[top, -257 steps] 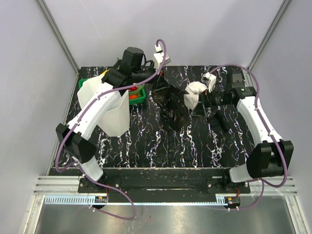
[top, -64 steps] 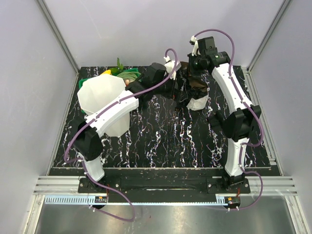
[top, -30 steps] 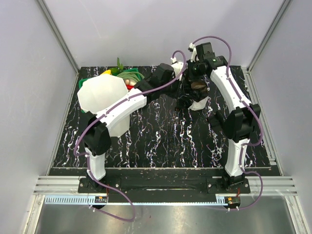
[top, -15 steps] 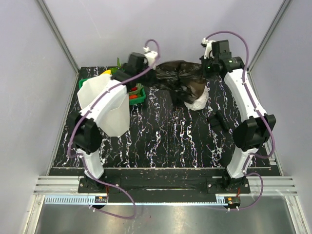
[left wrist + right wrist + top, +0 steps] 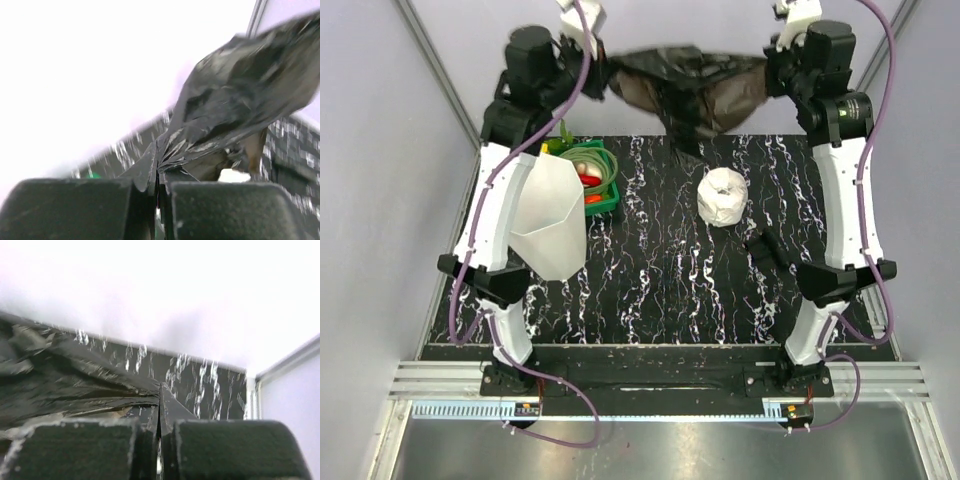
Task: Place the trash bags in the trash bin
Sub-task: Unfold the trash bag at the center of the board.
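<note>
A black trash bag point(image 5: 690, 90) hangs stretched in the air over the table's far edge, held at both ends. My left gripper point(image 5: 605, 80) is shut on its left edge, and the film is pinched between the jaws of the left gripper point(image 5: 159, 185) while the trash bag point(image 5: 240, 100) billows beyond them. My right gripper point(image 5: 768, 75) is shut on the other end. There a corner of the trash bag point(image 5: 65, 385) is clamped in the right gripper point(image 5: 160, 405). The white trash bin point(image 5: 555, 225) stands at the left, partly behind my left arm.
A white roll of plastic point(image 5: 723, 195) lies on the black marbled table point(image 5: 660, 280), right of centre. A green basket of toy vegetables point(image 5: 595, 180) sits behind the bin. A small black object point(image 5: 767, 250) lies near my right arm.
Both arms have risen and spread apart, lifting the bag off the table and pulling it taut. The white roll stays on the table, now uncovered.
</note>
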